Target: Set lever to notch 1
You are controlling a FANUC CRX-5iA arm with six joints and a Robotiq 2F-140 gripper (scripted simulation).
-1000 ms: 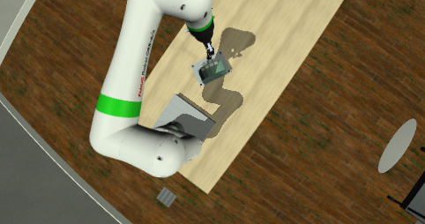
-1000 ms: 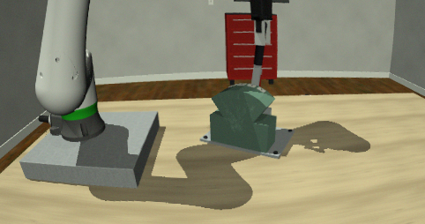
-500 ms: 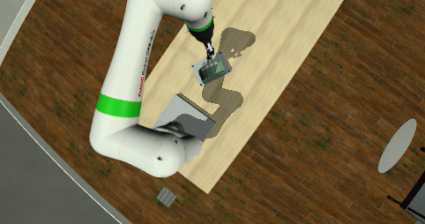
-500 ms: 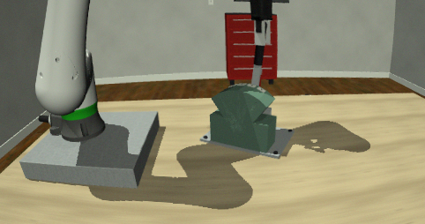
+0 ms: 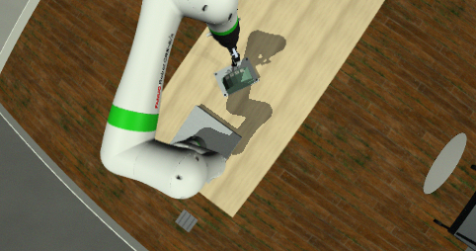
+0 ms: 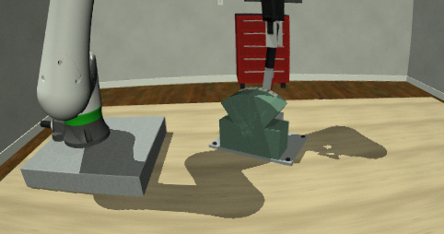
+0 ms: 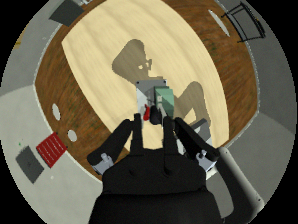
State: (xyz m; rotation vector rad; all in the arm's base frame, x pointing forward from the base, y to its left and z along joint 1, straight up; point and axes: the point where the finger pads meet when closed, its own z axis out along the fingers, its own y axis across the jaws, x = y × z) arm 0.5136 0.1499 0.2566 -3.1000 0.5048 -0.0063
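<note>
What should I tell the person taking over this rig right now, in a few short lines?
Gripper: jaws shut on the lever handle, seemingly with the red bar pressed against it.
Lever: stands nearly upright out of the green latch housing, which sits on its base plate mid-table.
Done: grasp and squeeze, as far as can be seen.
Left: swing the lever to notch 1, then release the bar so the latch drops in. The number plates are too small to read here.
</note>
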